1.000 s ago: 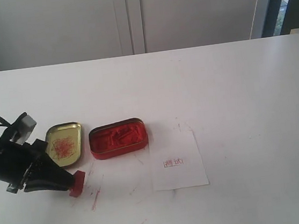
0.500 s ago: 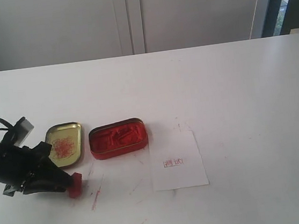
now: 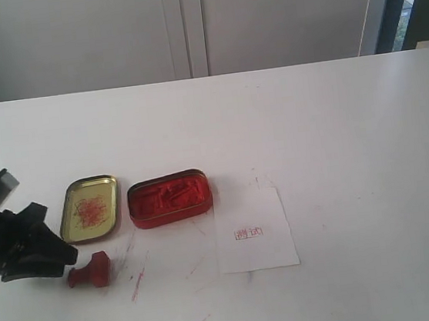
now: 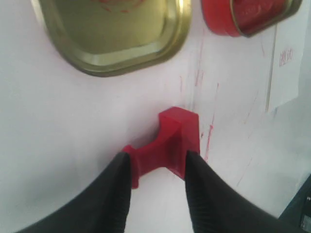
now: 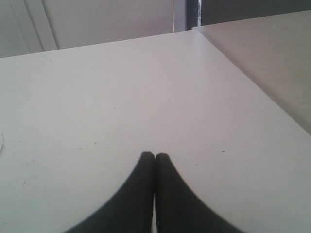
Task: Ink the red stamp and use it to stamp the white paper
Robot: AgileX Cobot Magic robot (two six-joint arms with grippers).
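Black fingers (image 4: 114, 194) of the left gripper (image 3: 61, 259) stand apart at the far left of the white worktop (image 3: 310, 118). Whether either one touches the stamp cannot be told. The red stamp (image 3: 90, 271) lies on its side on the worktop just past their tips, knob end toward the gripper and blocky base pointing away. In the left wrist view the narrow handle sits in the gap between the two fingers, with the base beyond them.

Just behind the stamp lies a shallow gold lid (image 3: 90, 208), open side up, with red flecks on its inner face. Beside it on the right, close but not touching, sits the red oblong tin (image 3: 170, 198), filled with red ink paste. Thin red smears (image 3: 139, 281) streak the worktop in front of the tin and beside the stamp.

Farther right, near the tin's right end and a little toward the front, the white paper (image 3: 253, 230) lies flat, bearing a small red rectangular mark (image 3: 249, 232) near its middle.

The right gripper (image 5: 154, 158) shows only in its own wrist view, fingers pressed together with nothing between them, over bare worktop.
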